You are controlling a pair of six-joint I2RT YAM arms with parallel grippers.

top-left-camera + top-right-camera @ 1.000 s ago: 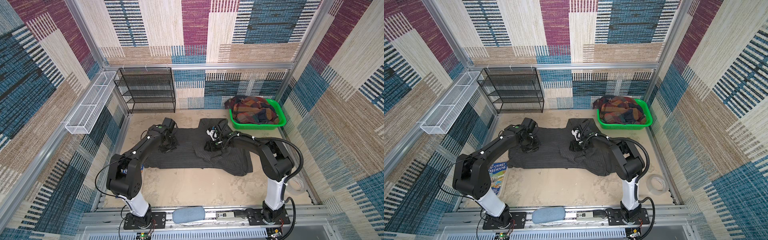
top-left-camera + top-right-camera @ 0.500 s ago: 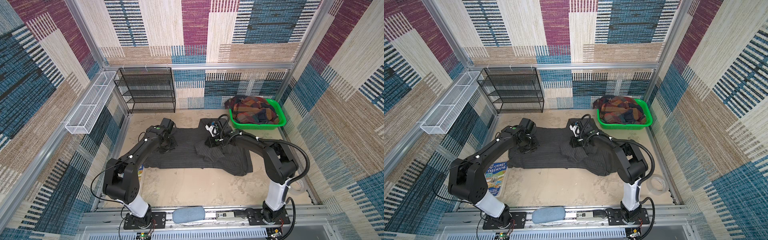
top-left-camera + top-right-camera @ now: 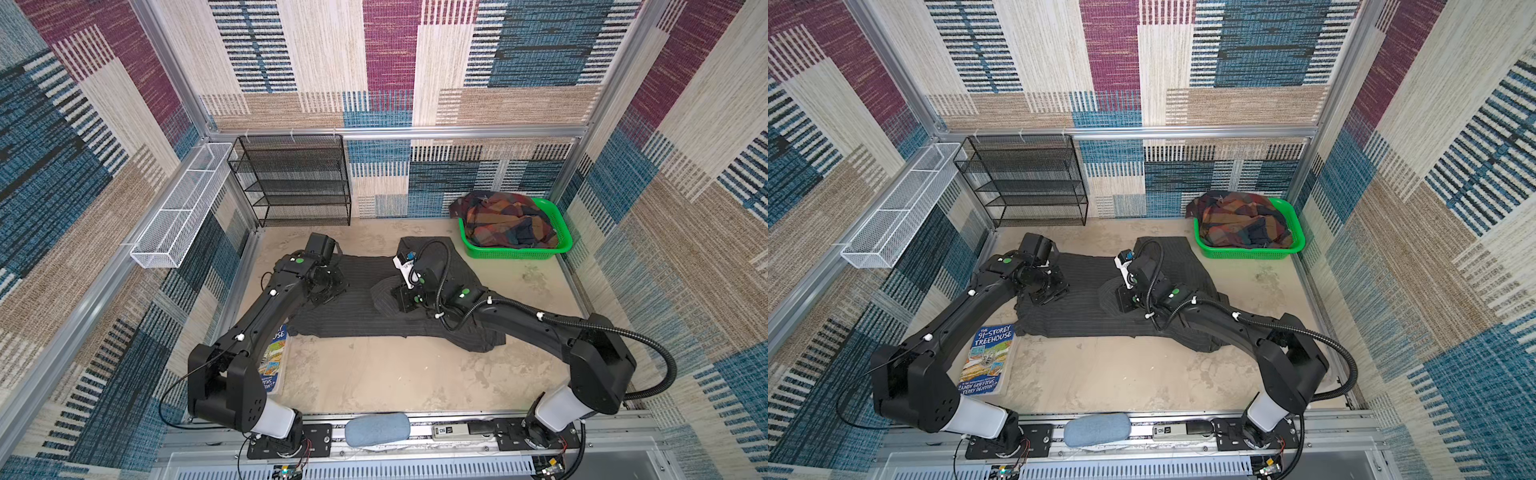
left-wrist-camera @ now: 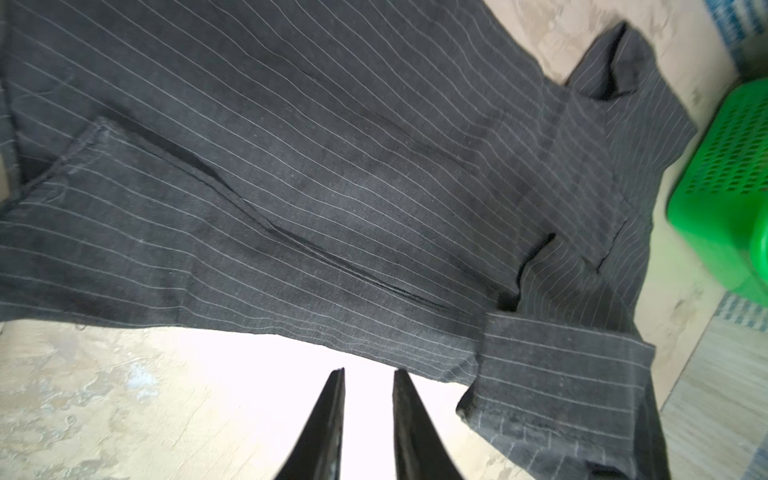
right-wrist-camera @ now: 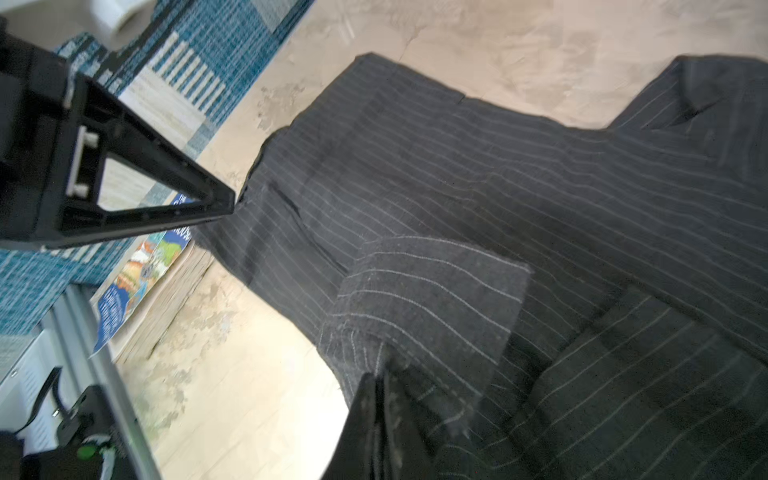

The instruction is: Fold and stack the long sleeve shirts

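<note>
My right gripper (image 5: pixel 376 378) is closed, its fingertips pinching a folded sleeve edge of the charcoal pinstripe shirt (image 3: pixel 357 307). The cuff (image 5: pixel 432 299) lies doubled over just beyond the fingertips. My left gripper (image 4: pixel 368 372) stands slightly open with a narrow gap between the fingers and nothing held. In the left wrist view it points at the bare table (image 3: pixel 395 374), just short of the shirt's edge.

In both top views the two grippers sit low over the charcoal pinstripe shirt, the left one at its left end and the right one near its middle. The shirt lies spread flat across the middle of the table, its right part running under my right arm.

The plaid shirt (image 3: pixel 505 220) is heaped in the green basket (image 3: pixel 515 252) at the far right corner, well apart from both grippers. A book (image 3: pixel 986 357) lies at the near left, just beside the charcoal pinstripe shirt's left corner.
</note>
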